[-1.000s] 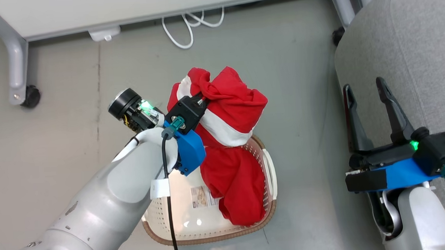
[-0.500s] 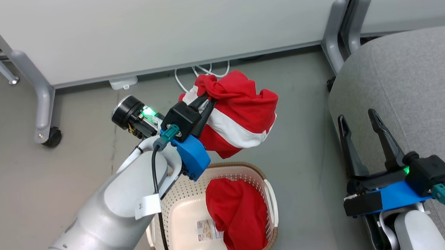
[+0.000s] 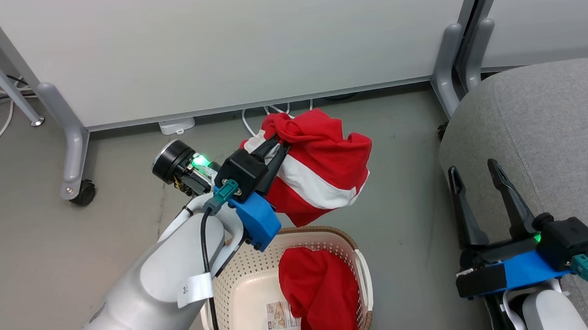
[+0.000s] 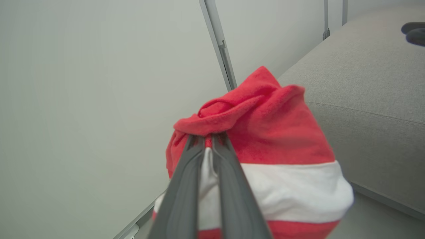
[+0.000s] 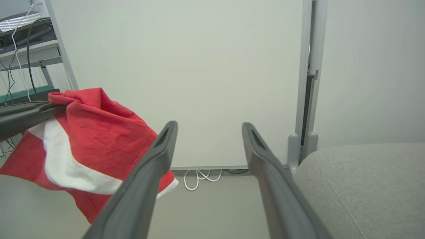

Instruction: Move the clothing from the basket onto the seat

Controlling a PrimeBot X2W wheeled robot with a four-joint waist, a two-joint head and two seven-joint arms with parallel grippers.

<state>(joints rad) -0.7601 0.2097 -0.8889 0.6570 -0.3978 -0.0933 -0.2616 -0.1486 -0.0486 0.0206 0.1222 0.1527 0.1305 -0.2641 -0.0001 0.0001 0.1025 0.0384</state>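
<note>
Left gripper (image 3: 279,143), its arm reaching up and forward, is clenched on a bunched red garment with a white stripe (image 3: 323,163), hanging clear of the basket (image 3: 321,230) on the grey floor (image 3: 79,253) before a white panel (image 3: 219,49). Another red garment (image 3: 319,288) lies inside the basket. Right gripper (image 3: 473,168) is spread wide beside the grey seat (image 3: 545,124).

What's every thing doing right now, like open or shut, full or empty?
Left gripper, shut on the striped garment.
Right gripper, open, empty.
Striped garment, hanging clear of the basket.
Plain red garment, crumpled inside the basket.
Basket, upright, one garment inside.
Seat, no clothing on it yet.
</note>
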